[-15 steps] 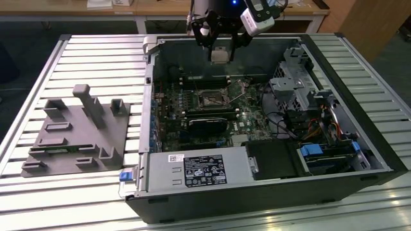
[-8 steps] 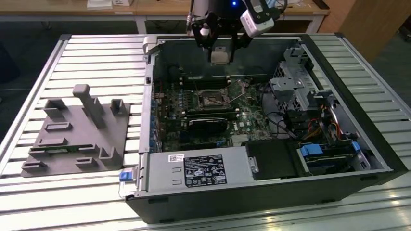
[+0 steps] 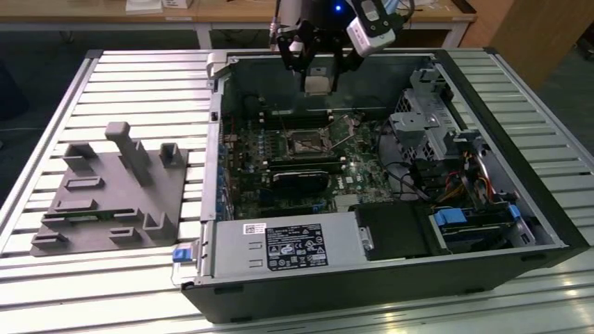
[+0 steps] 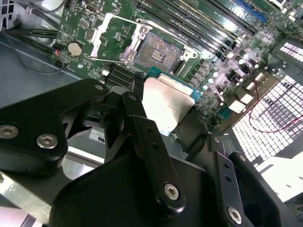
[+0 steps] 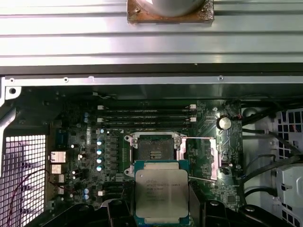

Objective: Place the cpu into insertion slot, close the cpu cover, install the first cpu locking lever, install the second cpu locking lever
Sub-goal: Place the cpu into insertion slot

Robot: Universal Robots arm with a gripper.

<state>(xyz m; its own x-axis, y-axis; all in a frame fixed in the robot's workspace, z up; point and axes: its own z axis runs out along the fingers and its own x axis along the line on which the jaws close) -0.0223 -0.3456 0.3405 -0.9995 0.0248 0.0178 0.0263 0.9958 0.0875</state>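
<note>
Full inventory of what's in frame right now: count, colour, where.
table: one, silver slatted metal, under everything
computer case: one, black, open, on the table
fixture block: one, grey, on the table, at the exterior view's left of the case
labelled box: one, grey, inside the case along its near wall
card: one, long, black, on the green board between socket and box
memory slots: several, black, alongside the socket
socket: one, dark centre, empty
cover: one, silvery, flipped open beside the socket
chip: one, silver-grey top, held above the board
gripper: one, black, shut on the chip
</note>
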